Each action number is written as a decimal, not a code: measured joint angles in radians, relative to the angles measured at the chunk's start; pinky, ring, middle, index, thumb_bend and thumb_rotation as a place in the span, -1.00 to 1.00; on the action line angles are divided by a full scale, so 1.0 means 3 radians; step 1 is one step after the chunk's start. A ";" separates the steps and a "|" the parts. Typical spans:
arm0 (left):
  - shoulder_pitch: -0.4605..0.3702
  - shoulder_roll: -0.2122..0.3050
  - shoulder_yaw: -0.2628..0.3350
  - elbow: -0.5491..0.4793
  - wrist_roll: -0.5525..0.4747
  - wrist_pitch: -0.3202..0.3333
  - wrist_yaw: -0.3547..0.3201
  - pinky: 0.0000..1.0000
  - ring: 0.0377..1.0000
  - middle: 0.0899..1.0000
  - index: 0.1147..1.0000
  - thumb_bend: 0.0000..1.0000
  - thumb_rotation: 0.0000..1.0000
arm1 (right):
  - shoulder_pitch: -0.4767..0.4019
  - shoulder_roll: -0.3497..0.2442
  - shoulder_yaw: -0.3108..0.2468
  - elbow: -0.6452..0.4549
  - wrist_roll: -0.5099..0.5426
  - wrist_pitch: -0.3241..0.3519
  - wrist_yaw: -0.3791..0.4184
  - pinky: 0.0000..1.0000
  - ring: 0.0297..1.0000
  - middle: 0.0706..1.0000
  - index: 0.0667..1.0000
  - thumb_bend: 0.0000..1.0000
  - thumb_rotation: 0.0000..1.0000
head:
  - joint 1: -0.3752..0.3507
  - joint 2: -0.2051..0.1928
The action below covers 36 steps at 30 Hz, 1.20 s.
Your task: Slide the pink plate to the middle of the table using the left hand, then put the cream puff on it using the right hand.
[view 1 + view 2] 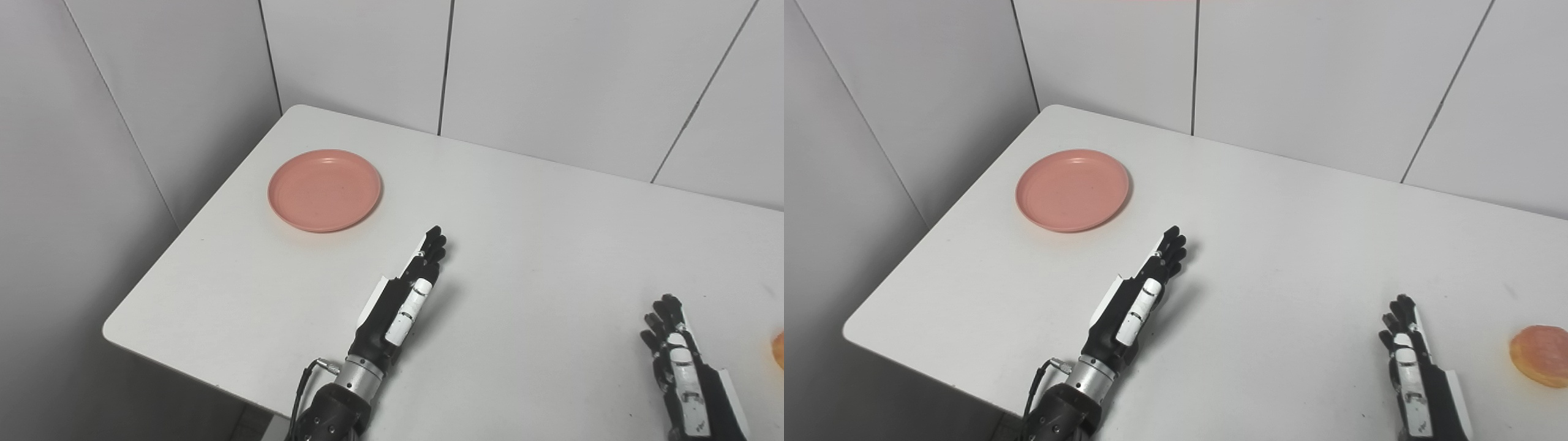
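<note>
The pink plate lies empty near the table's far left corner. My left hand is stretched flat over the table, fingers straight and pointing up-right, holding nothing; it sits below and to the right of the plate, well apart from it. At the bottom right my right hand rests open with its fingers up, also holding nothing. The cream puff, round and orange-brown, lies on the table to the right of that hand, not touching it. In the left eye view only a sliver of the puff shows at the frame edge.
The white table has a rounded near-left corner and a left edge close to the plate. Grey wall panels stand right behind the table and along its left side.
</note>
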 measured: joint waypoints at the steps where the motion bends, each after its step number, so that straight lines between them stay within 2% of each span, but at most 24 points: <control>1: 0.0000 -0.0001 0.0002 -0.0017 -0.0018 0.0038 0.0000 1.00 0.97 1.00 0.98 -0.01 1.00 | 0.0000 0.0005 0.0000 -0.0002 0.0003 0.0002 -0.0001 1.00 1.00 1.00 1.00 -1.00 1.00 | 0.0000 0.0000; 10: 0.0005 -0.0015 -0.0003 -0.0191 -0.0132 0.0330 -0.0008 1.00 0.98 1.00 0.97 0.03 1.00 | -0.0017 0.0041 0.0006 -0.0059 0.0011 0.0075 -0.0001 1.00 1.00 1.00 1.00 -1.00 1.00 | 0.0041 -0.0036; 17: -0.0038 -0.0003 0.0012 -0.0408 -0.0160 0.0397 -0.0005 0.95 0.94 0.99 0.97 0.02 1.00 | -0.0021 0.0042 0.0006 -0.0058 0.0007 0.0105 -0.0001 1.00 1.00 1.00 1.00 -1.00 1.00 | 0.0056 -0.0046; 24: -0.0172 0.0018 0.0077 -0.0549 -0.0179 0.0529 0.0006 0.95 0.93 0.97 0.96 -0.05 1.00 | -0.0026 0.0047 0.0008 -0.0062 0.0010 0.0132 -0.0002 1.00 1.00 1.00 1.00 -1.00 1.00 | 0.0077 -0.0051; 36: -0.0372 0.0054 0.0276 -0.0892 -0.0259 0.0846 0.0080 0.96 0.92 0.94 0.93 -0.01 1.00 | -0.0027 0.0046 0.0007 -0.0069 0.0012 0.0147 0.0000 1.00 1.00 1.00 1.00 -1.00 1.00 | 0.0107 -0.0046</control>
